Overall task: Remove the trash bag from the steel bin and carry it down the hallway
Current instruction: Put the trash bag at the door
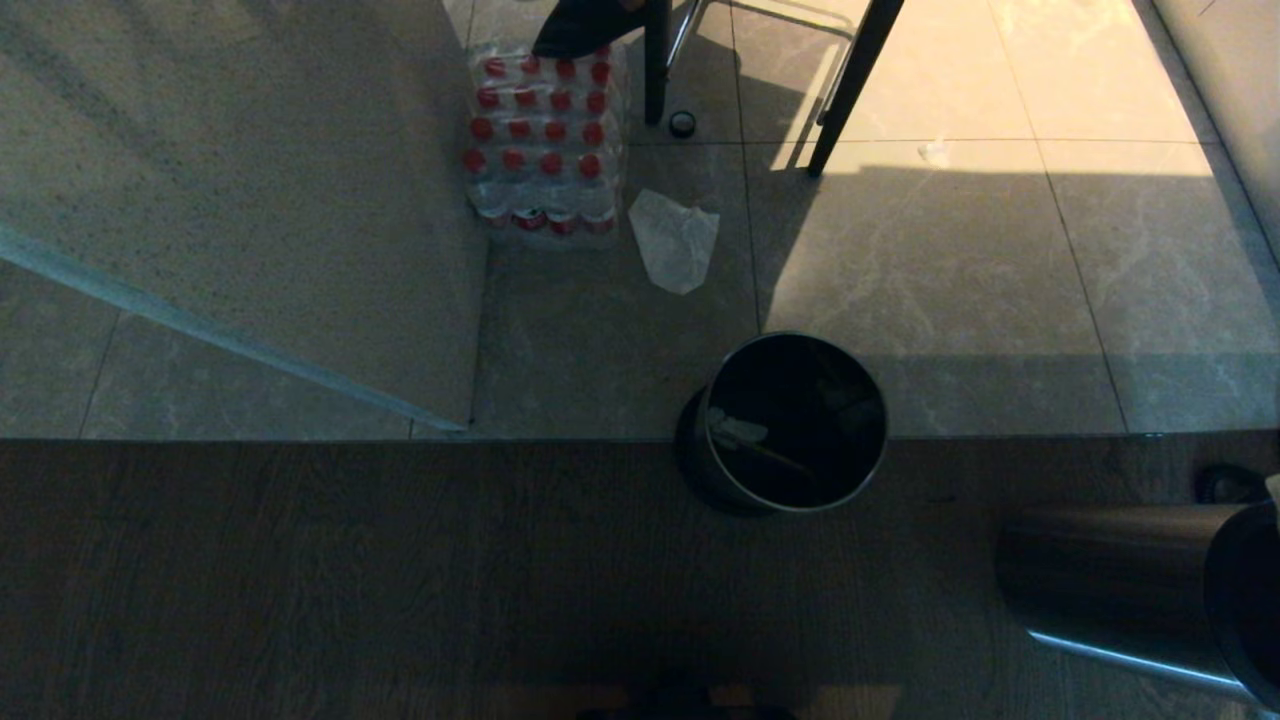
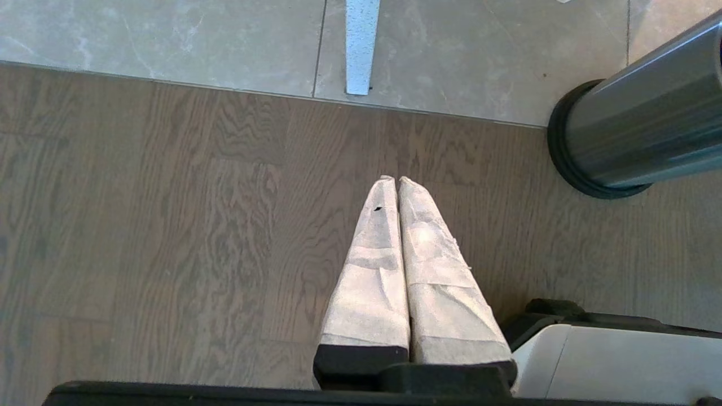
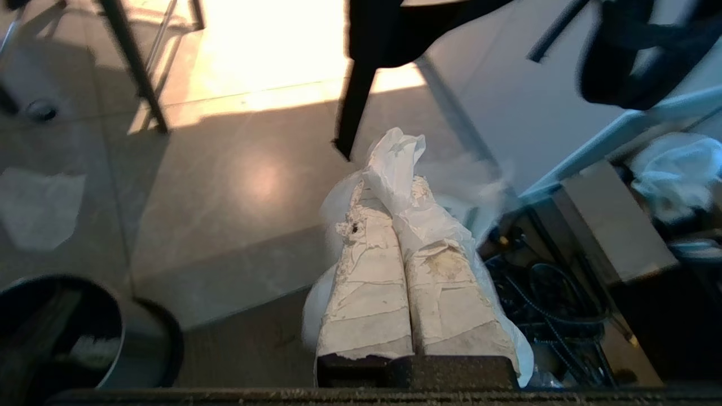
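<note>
The steel bin (image 1: pixel 705 470) stands upright where the wood floor meets the tiles, its dark inside holding a small white scrap. It also shows in the right wrist view (image 3: pixel 141 349) and the left wrist view (image 2: pixel 637 129). My right gripper (image 3: pixel 391 189) is shut on the trash bag (image 3: pixel 395 163). The thin white plastic is pinched at the fingertips and drapes down around both fingers, off to the bin's right. My left gripper (image 2: pixel 396 180) hangs shut and empty over the wood floor, left of the bin. The hallway is out of view.
A wrapped pack of red-capped bottles (image 1: pixel 545 140) and a flat white wrapper (image 1: pixel 675 240) lie on the tiles beyond the bin. Dark furniture legs (image 1: pixel 850 90) stand farther back. A second steel cylinder (image 1: pixel 1130 590) sits at the lower right. Cables and a box (image 3: pixel 609 225) crowd the right side.
</note>
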Tool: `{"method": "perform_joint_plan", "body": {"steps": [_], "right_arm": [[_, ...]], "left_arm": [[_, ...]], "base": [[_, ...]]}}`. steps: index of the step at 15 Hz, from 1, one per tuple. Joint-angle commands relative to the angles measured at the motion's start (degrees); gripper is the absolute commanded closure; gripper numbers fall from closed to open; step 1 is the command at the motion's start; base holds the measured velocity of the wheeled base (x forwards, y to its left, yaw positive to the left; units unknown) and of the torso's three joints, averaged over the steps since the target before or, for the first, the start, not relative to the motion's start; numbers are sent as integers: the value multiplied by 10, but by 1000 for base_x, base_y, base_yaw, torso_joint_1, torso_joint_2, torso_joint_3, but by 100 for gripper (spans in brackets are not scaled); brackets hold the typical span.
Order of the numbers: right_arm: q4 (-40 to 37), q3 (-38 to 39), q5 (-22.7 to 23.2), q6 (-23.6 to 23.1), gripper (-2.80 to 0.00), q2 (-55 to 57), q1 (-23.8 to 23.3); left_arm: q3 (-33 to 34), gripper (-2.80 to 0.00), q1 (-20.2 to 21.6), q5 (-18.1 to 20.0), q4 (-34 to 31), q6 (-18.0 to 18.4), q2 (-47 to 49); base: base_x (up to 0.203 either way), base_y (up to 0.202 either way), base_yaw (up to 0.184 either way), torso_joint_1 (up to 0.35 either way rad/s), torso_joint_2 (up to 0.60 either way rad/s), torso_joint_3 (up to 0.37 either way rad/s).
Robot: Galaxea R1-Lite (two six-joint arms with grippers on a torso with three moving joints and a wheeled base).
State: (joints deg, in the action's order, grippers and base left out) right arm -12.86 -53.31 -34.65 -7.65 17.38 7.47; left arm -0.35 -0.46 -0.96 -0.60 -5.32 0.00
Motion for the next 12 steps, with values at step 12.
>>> {"method": "perform_joint_plan", "body": {"steps": [12], "right_arm": [[287, 544, 393, 80, 0, -163, -79]], "left_arm": [[0, 0, 0, 0, 0, 0, 0]], "base": [[0, 0, 0, 0, 0, 0]]}}
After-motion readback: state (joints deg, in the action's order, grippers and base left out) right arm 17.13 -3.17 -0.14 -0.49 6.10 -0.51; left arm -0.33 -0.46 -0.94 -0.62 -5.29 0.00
